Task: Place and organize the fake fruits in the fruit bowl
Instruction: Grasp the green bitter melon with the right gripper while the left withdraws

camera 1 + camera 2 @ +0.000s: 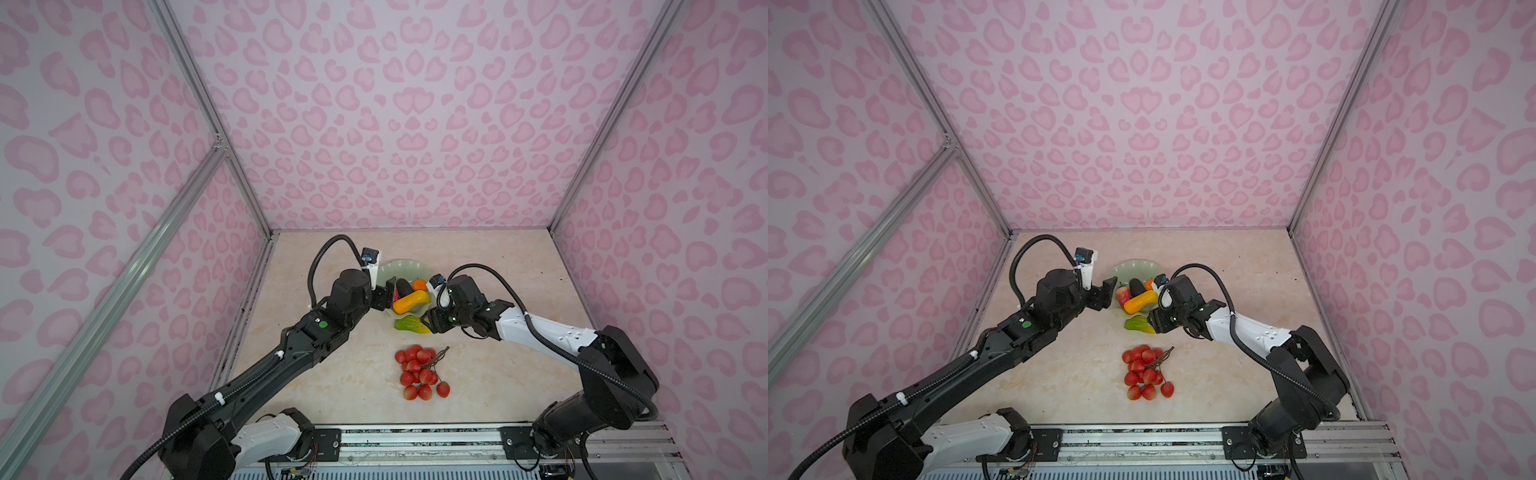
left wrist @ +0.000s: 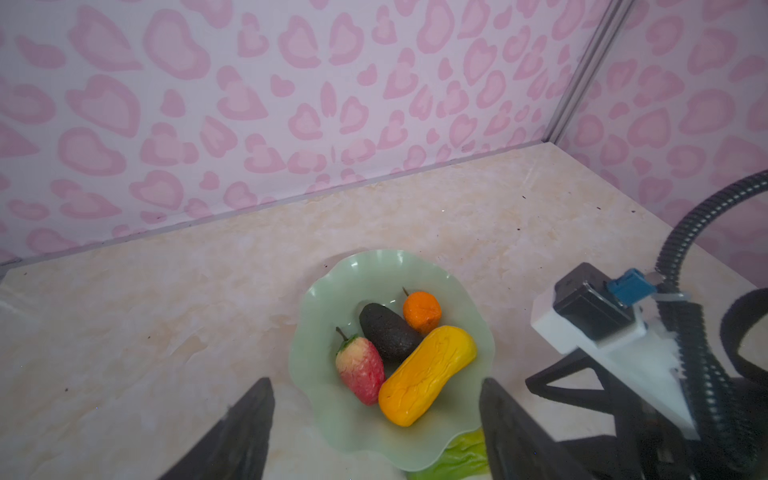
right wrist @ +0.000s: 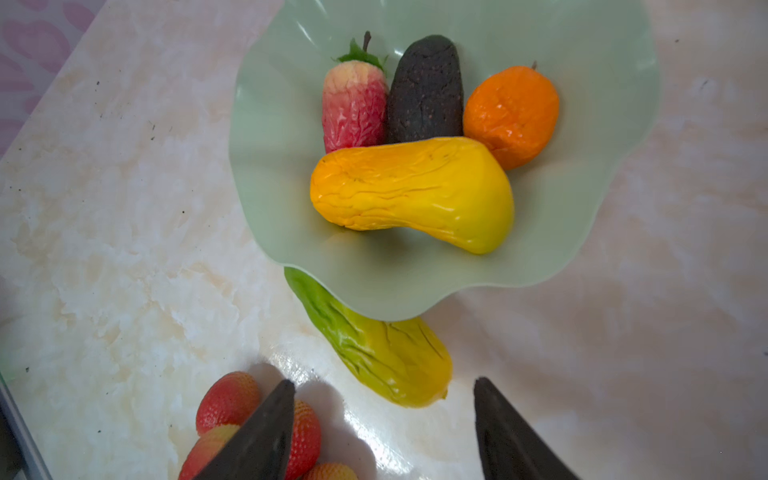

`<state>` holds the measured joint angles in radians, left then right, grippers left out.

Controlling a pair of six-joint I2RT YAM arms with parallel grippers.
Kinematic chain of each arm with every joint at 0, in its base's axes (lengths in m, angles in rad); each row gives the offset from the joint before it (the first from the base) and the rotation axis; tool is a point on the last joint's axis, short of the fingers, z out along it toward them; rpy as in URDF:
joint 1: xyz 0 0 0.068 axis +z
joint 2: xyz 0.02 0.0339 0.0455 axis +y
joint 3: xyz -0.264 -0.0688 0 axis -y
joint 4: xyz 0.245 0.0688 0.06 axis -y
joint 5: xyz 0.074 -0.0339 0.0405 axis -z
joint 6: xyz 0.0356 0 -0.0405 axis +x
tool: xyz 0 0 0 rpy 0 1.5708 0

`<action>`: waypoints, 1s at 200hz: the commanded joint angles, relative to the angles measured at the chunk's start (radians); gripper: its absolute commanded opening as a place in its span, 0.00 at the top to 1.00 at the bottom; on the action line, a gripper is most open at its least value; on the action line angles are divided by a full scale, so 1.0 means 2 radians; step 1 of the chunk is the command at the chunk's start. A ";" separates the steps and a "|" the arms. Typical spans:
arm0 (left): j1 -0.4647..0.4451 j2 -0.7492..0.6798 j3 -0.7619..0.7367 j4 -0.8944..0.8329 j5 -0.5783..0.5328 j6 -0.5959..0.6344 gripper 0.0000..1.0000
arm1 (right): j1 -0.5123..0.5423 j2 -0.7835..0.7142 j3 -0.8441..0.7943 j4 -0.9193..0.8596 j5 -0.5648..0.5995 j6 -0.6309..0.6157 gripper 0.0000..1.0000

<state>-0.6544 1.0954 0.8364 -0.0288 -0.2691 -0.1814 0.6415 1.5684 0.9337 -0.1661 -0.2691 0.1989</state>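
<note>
Table (image 1: 498, 370): pale marbled top; it carries the bowl and two loose fruits.
Fruit bowl (image 1: 400, 265): sits toward the back of the table, between the two grippers. Four fruits lie in it.
Bunch of red berries (image 1: 419, 372): on the bare table, in front of the bowl and apart from it. It lies nearer the arm bases than either gripper and is not held.
Yellow-orange oblong (image 2: 428, 374): in the bowl, lying across the near ends of the other three fruits there, just ahead of the left gripper's gap.
Green-yellow oblong (image 3: 374, 353): on the table, its green end tucked under the bowl's near rim. Its yellow end reaches the gap between the right gripper's fingertips; contact cannot be told.
Left gripper (image 2: 376, 382): fingers spread wide and holding nothing, poised at the bowl's left near rim.
Right gripper (image 3: 384, 380): fingers apart and holding nothing, low at the bowl's right near side and aimed at the green-yellow oblong.
Dark avocado (image 2: 388, 332): mid-bowl, between the strawberry and the orange.
Strawberry-like piece (image 2: 359, 370): in the bowl, touching the avocado, on the left gripper's side.
Orange ball (image 2: 422, 311): in the bowl beside the avocado, on the side away from the strawberry.
</note>
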 commanded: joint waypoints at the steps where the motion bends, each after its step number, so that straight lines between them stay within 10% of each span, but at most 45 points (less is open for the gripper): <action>1: 0.005 -0.054 -0.047 0.028 -0.055 -0.055 0.18 | 0.008 0.012 0.006 -0.023 -0.002 -0.017 0.37; 200: 0.043 -0.219 -0.136 -0.021 -0.073 -0.081 0.13 | 0.091 0.149 0.115 -0.055 0.039 -0.082 0.41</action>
<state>-0.5705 0.6586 0.5682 -0.0772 -0.4004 -0.3424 0.8040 1.8561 1.1465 -0.2451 -0.2020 0.0624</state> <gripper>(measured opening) 0.871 0.587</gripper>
